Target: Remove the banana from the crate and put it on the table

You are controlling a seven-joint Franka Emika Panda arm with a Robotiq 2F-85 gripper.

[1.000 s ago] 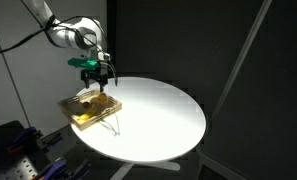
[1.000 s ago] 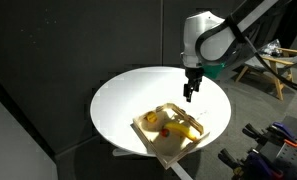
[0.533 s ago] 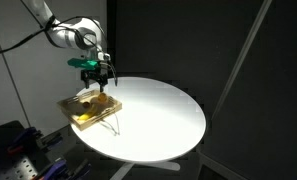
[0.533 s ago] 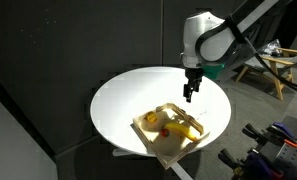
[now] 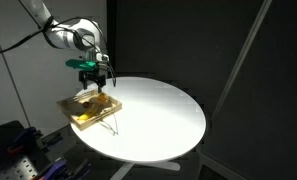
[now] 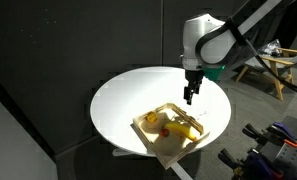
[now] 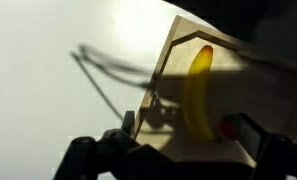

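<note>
The yellow banana (image 6: 184, 126) lies in the pale tan crate (image 6: 148, 133) near the table's edge; it also shows in the wrist view (image 7: 198, 90), with the crate's wall (image 7: 163, 70) beside it. The crate also shows in an exterior view (image 5: 73, 104). My gripper (image 6: 191, 97) hangs above the round white table (image 6: 128, 95), a little above and beyond the crate, fingers apart and empty. It also shows in an exterior view (image 5: 97, 80) and in the wrist view (image 7: 193, 135), with the banana between the fingers' line of sight.
A small red fruit (image 6: 160, 130) and an orange fruit (image 6: 152, 121) lie in the crate beside the banana. The red fruit shows in the wrist view (image 7: 228, 126). Dark curtains surround the table. Equipment stands at the right (image 6: 273, 60).
</note>
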